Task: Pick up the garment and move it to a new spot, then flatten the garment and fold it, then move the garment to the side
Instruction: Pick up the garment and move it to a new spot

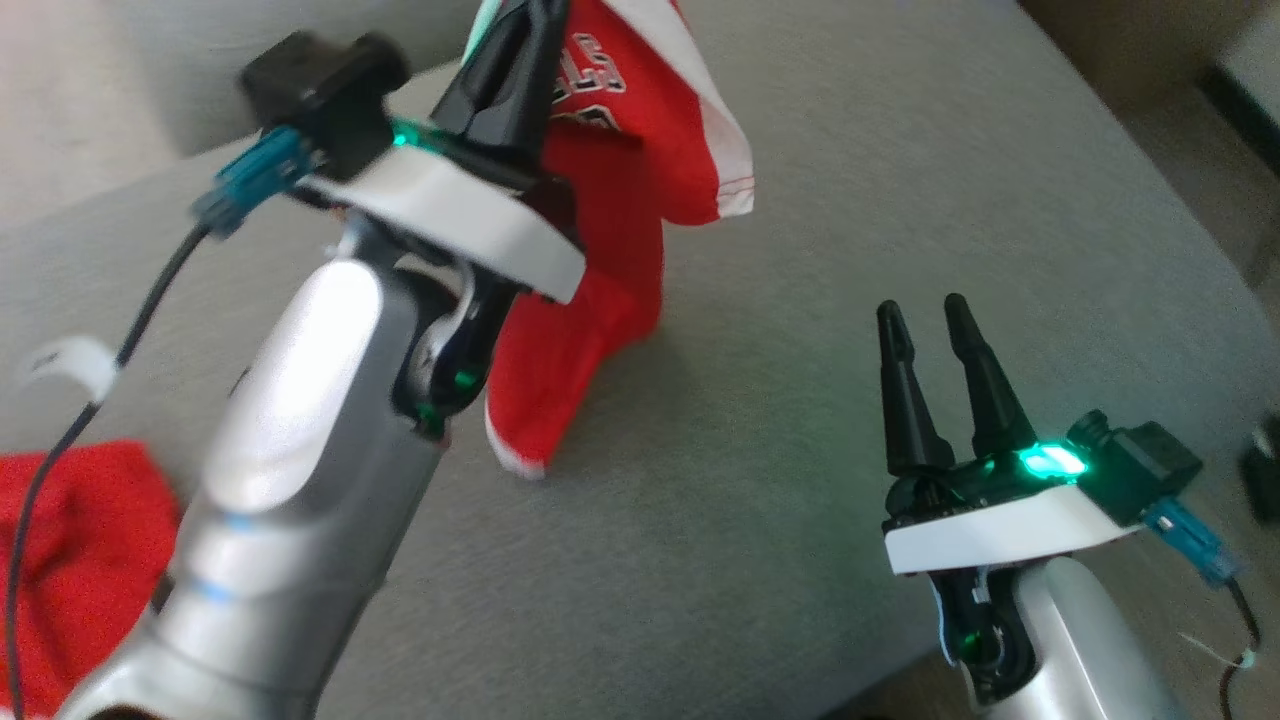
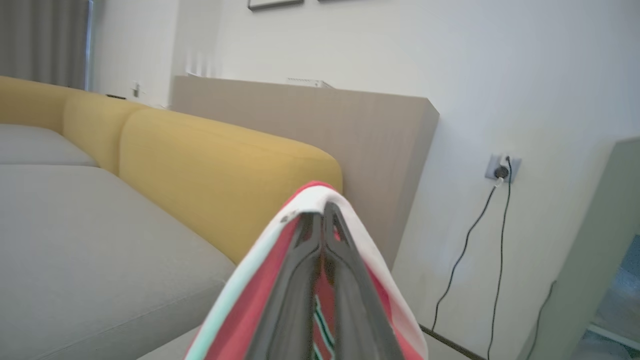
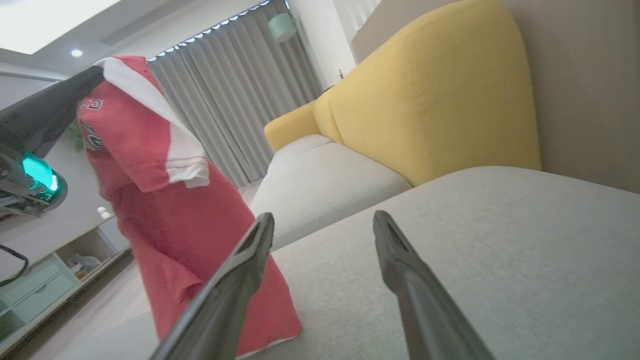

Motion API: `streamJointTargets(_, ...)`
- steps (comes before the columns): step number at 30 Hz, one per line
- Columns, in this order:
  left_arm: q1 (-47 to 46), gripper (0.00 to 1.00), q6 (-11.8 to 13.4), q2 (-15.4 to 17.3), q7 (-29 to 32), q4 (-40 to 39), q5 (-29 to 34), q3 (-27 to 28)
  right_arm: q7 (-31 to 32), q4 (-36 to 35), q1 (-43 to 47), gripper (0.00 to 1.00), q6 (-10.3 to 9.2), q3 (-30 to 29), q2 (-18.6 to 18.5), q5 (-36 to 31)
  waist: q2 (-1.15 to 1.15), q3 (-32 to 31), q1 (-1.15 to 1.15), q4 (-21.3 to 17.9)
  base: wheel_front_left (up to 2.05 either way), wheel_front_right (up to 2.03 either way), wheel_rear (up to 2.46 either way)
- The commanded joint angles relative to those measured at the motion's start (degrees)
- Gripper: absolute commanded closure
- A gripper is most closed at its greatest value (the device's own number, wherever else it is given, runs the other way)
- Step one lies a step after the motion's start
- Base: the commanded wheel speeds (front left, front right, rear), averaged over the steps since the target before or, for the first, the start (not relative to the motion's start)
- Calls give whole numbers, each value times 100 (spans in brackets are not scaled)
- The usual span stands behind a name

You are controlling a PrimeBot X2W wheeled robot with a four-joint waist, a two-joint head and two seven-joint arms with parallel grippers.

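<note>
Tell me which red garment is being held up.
The Bulls jersey with white sleeves, pinched in the left gripper and hanging with its hem reaching the grey cushion. The other red cloth lies at the head view's lower left.

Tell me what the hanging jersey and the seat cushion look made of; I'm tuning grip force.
The garment: likely a thin, soft, matte knit; it drapes limp in folds from the left end effector. The seat cushion: grey woven upholstery, matte, with a fine grainy weave showing.
</note>
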Motion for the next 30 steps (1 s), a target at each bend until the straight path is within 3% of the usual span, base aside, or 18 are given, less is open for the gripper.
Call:
streamJointTargets(1,-486,0,-96,27,-62,132,144,63,-61,-223,-215,0,23,200,-14,79,0,361,-1,-533,0,0,0)
streamJointTargets(6,-722,0,-173,127,-334,704,455,-55,-61,-248,-197,0,23,246,-14,149,0,409,-1,-592,0,0,0)
streamJointTargets(9,-680,0,-210,198,-516,977,428,13,-61,-264,-182,0,23,182,-14,147,0,394,-1,-418,0,0,0)
streamJointTargets(20,-36,0,-258,722,-1202,1125,334,318,-61,-148,-70,0,23,-264,-14,-280,0,36,-1,920,0,0,0)
streamJointTargets(26,882,0,-86,923,-1677,920,408,349,-61,-55,85,0,23,-434,-14,-521,0,-200,-1,1692,0,0,0)
streamJointTargets(30,1649,0,110,832,-1957,820,373,345,-61,2,246,0,23,-531,-14,-652,0,-376,-1,2114,0,0,0)
